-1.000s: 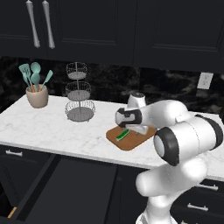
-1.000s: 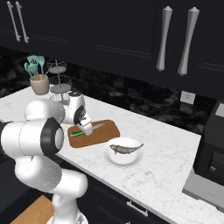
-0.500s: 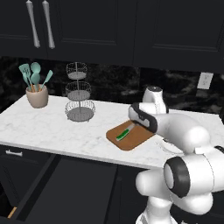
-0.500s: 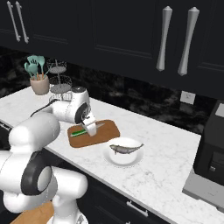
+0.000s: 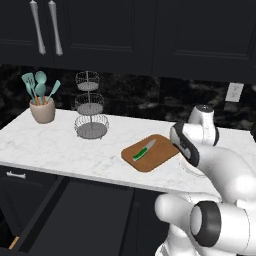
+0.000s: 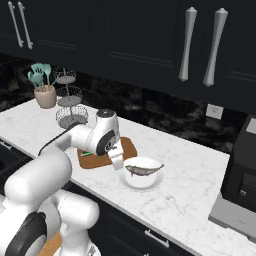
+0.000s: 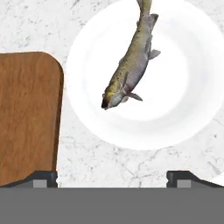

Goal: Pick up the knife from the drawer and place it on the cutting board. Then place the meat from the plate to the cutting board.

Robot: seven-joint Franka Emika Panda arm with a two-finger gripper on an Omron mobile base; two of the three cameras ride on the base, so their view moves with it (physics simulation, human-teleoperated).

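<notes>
The green-handled knife (image 5: 143, 150) lies on the reddish-brown cutting board (image 5: 159, 155); the arm covers part of the board (image 6: 129, 146) in the right base view. The meat, a small grey fish (image 7: 130, 68) (image 6: 144, 169), lies on the white plate (image 7: 183, 87) (image 6: 145, 183) just right of the board (image 7: 26, 113). My gripper (image 6: 118, 164) (image 7: 111, 178) hangs open and empty over the marble between the board's edge and the plate's near rim, a little short of the fish's head. The black drawer (image 5: 75, 215) stands pulled out at the lower left.
A crock of teal utensils (image 5: 41, 107) and a tiered wire basket stand (image 5: 90, 112) stand on the counter's left part. A dark appliance (image 6: 242, 175) sits at the right end. Black cupboards with long silver handles hang above.
The arm has swung right, from over the cutting board to the plate's edge. The knife stays on the board and the gripper stays open.
</notes>
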